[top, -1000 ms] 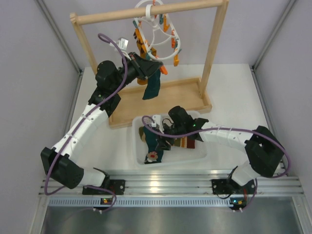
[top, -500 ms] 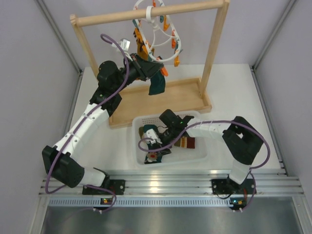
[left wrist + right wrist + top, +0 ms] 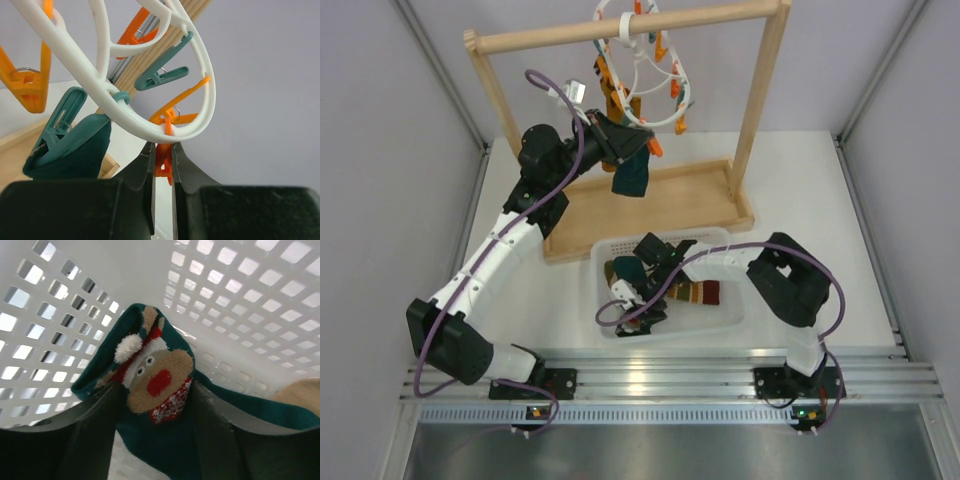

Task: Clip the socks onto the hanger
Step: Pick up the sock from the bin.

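Right gripper [image 3: 155, 405]: spread, straddling the reindeer face on the teal sock [image 3: 155, 375]; nothing pinched.
Socks: teal sock and striped sock [image 3: 698, 293] lie in the basket [image 3: 730, 318] on the tabletop [image 3: 800, 200].
Handling: soft, light and limp; probably best pinched near the cuff, leaving an edge free for a clip.
Left gripper [image 3: 162, 165]: clenched on an orange clip [image 3: 164, 159] under the hanger [image 3: 140, 122].
Hanger: light, likely to swing on the rail [image 3: 620, 28].
Hung sock [image 3: 633, 175]: dangles from a teal clip [image 3: 55, 130].

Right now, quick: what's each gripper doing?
Left gripper: closed on an orange clip.
Right gripper: open, jaws either side of the teal sock.
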Motion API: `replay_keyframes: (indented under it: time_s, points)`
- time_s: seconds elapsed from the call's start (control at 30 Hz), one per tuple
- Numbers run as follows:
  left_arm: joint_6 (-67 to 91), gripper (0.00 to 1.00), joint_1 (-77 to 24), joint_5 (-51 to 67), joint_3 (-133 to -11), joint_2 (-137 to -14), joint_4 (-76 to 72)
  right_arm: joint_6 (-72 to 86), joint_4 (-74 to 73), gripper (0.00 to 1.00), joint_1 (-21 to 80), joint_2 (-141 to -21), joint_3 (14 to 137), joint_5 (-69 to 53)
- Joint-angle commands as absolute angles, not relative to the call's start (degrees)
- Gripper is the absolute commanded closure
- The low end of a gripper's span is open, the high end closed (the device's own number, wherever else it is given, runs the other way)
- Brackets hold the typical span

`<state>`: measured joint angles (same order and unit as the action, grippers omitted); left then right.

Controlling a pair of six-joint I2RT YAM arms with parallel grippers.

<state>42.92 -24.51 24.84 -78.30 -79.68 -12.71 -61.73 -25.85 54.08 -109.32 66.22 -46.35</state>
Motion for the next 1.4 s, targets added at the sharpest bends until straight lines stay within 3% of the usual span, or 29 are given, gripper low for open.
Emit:
replay_keyframes:
  time_s: [0.0, 0.07, 0.17, 0.2, 0.23, 0.3, 0.8, 1.1, 1.37]
  points:
    - [42.98, 1.00, -23.12, 21.53, -78.84, -79.72, -18.11, -66.35, -27.68, 0.46, 55.37, -111.27, 69.26, -45.45]
    - [42.89, 1.00, -23.03, 21.71, -78.92, -79.72, -18.02, -66.62, -28.13, 0.52, 55.28, -111.62, 69.35, -44.65]
    - [42.89, 1.00, -22.94, 21.71, -78.75, -79.80, -17.84, -67.41, -29.09, 0.70, 55.28, -110.92, 69.17, -43.86]
    - [42.89, 1.00, -22.94, 21.71, -78.75, -79.72, -17.75, -66.45, -28.92, 0.84, 55.02, -110.22, 69.00, -44.55]
    - [42.72, 1.00, -22.94, 21.88, -78.75, -79.80, -17.75, -65.49, -28.31, 0.91, 54.93, -109.34, 68.65, -45.00]
    - [42.80, 1.00, -22.94, 22.06, -78.84, -79.72, -17.58, -60.51, -24.71, 1.00, 54.14, -105.40, 66.80, -46.14]
    - [44.12, 1.00, -22.85, 22.94, -78.58, -79.72, -18.54, -7.61, -0.01, 1.00, 41.58, -81.39, 63.11, -48.17]
    - [47.98, 1.00, -22.85, 23.73, -77.78, -80.33, -21.71, 27.90, 20.02, 1.00, 33.49, -72.95, 54.15, -36.13]
    - [51.59, 1.00, -22.59, 25.49, -77.52, -80.95, -24.69, 43.85, 28.65, 1.00, 31.56, -70.93, 52.99, -27.43]
